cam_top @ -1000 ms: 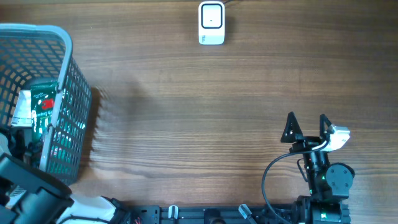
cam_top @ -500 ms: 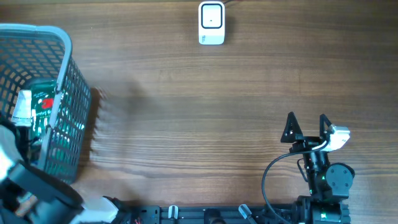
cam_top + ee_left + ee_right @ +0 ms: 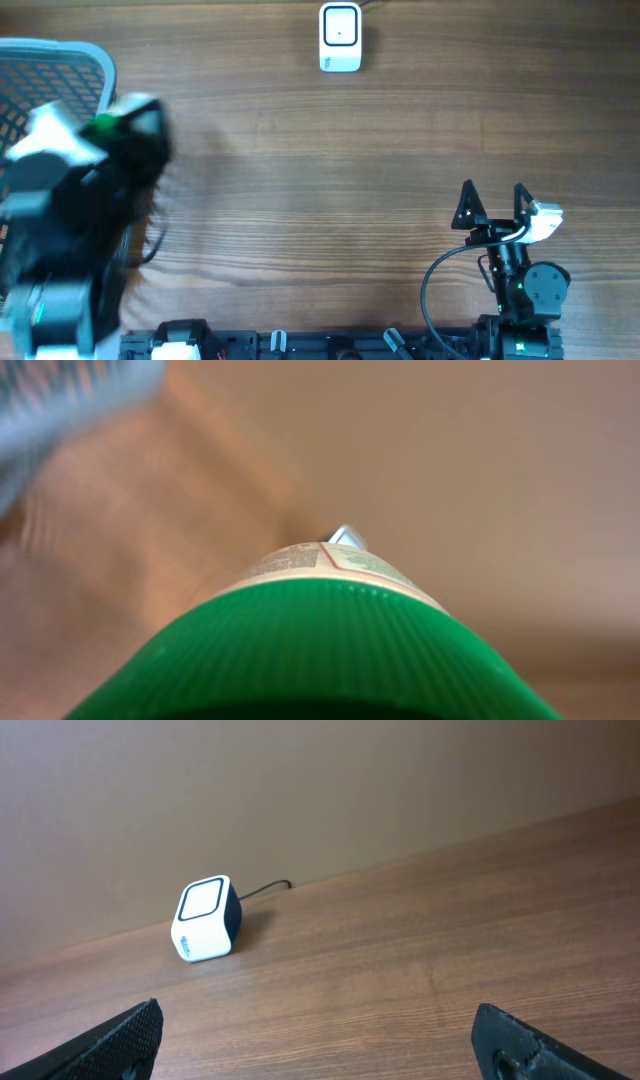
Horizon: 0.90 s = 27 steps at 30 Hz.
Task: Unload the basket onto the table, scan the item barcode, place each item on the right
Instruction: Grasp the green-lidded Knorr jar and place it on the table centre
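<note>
A second ago the green-capped container lay inside the basket at the upper left of the overhead view. Now the left gripper is raised over the basket's right edge, blurred by motion, and the container fills the bottom of the left wrist view. The cap hides the fingers, but the container rides with the wrist, so I judge the claw is partly closed around it. The pick seems done and the scan remains. The scanner stands at top centre, well apart, across bare table. The right gripper, wide open and empty, sits at lower right.
</note>
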{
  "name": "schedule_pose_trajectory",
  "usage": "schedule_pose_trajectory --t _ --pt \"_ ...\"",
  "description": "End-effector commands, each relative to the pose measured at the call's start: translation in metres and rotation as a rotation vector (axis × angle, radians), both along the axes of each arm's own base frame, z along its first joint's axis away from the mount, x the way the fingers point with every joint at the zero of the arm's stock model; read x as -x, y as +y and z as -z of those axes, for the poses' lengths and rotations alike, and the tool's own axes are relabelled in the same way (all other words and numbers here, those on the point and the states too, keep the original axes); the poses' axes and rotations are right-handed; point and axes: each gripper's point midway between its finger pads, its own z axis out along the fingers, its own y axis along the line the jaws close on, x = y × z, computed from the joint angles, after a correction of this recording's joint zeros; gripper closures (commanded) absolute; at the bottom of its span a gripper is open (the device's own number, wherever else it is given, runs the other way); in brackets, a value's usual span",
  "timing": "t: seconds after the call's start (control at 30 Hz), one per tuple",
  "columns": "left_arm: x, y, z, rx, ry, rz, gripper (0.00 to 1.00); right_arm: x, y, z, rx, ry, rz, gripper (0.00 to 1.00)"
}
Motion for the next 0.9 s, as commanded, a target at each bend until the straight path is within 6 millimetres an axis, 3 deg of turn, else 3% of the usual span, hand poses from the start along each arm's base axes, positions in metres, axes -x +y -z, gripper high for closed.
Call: schedule_pose_trajectory --t 0.0,0.03,0.07,0.17,0.23,0.3,0.37,0.4,0.43,0.47,0.5,0.53,0.6,0.63,0.67,0.7,0.77,0.8,0.87 --pt "-0.039 -0.068 0.096 -0.121 0.291 0.231 0.46 0.0 0.0 -0.001 -0.006 -0.003 0.003 0.0" --pt "-0.05 -0.102 0.136 -0.174 0.389 0.336 0.46 0.0 0.0 -0.001 -0.006 -0.003 0.003 0.0" --pt "-0.054 -0.12 0.161 -0.209 0.449 0.385 0.46 0.0 0.0 -0.001 -0.006 -0.003 0.003 0.0" --pt "-0.048 -0.152 0.255 -0.326 0.697 0.487 0.46 0.0 0.0 -0.001 -0.006 -0.003 0.003 0.0" --pt "-0.032 -0.168 0.318 -0.383 0.861 0.544 0.46 0.0 0.0 -0.001 -0.006 -0.003 0.003 0.0" --pt "-0.018 -0.176 0.347 -0.426 0.937 0.578 0.43 0.0 0.0 -0.001 -0.007 -0.003 0.003 0.0" --pt "-0.013 -0.185 0.348 -0.461 0.926 0.601 0.35 0.0 0.0 -0.001 -0.006 -0.003 0.003 0.0" --pt "-0.013 -0.187 0.346 -0.479 0.916 0.603 0.25 0.0 0.0 -0.001 -0.007 -0.003 0.003 0.0" --pt "-0.016 -0.186 0.34 -0.514 0.907 0.596 0.0 0.0 0.0 -0.001 -0.007 -0.003 0.003 0.0" --pt "-0.021 -0.186 0.327 -0.55 0.891 0.607 0.0 0.0 0.0 -0.001 -0.006 -0.003 0.003 0.0" --pt "-0.035 -0.18 0.293 -0.626 0.856 0.586 0.0 0.0 0.0 -0.001 -0.006 -0.003 0.003 0.0" --pt "-0.05 -0.176 0.254 -0.684 0.803 0.563 0.0 0.0 0.0 -0.001 -0.007 -0.003 0.004 0.0" --pt "-0.078 -0.165 0.142 -0.756 0.609 0.48 0.0 0.0 0.0 -0.001 -0.006 -0.003 0.003 0.0" --pt "-0.086 -0.151 0.098 -0.766 0.532 0.411 0.0 0.0 0.0 -0.001 -0.006 -0.003 0.003 0.01" --pt "-0.09 -0.119 0.043 -0.767 0.444 0.286 0.0 0.0 0.0 -0.001 -0.006 -0.003 0.003 0.0" --pt "-0.088 -0.08 0.004 -0.747 0.4 0.169 0.0 0.0 0.0 -0.001 -0.006 -0.003 0.003 0.0" --pt "-0.075 -0.015 -0.025 -0.653 0.397 -0.034 0.0 0.0 0.0 -0.001 -0.007 -0.003 0.003 0.0" --pt "-0.055 0.044 -0.035 -0.548 0.429 -0.211 0.0 0.0 0.0 -0.001 -0.006 -0.003 0.003 0.0" --pt "-0.021 0.119 -0.036 -0.366 0.481 -0.393 0.0 0.0 0.0 -0.001 -0.006 -0.003 0.003 0.0"
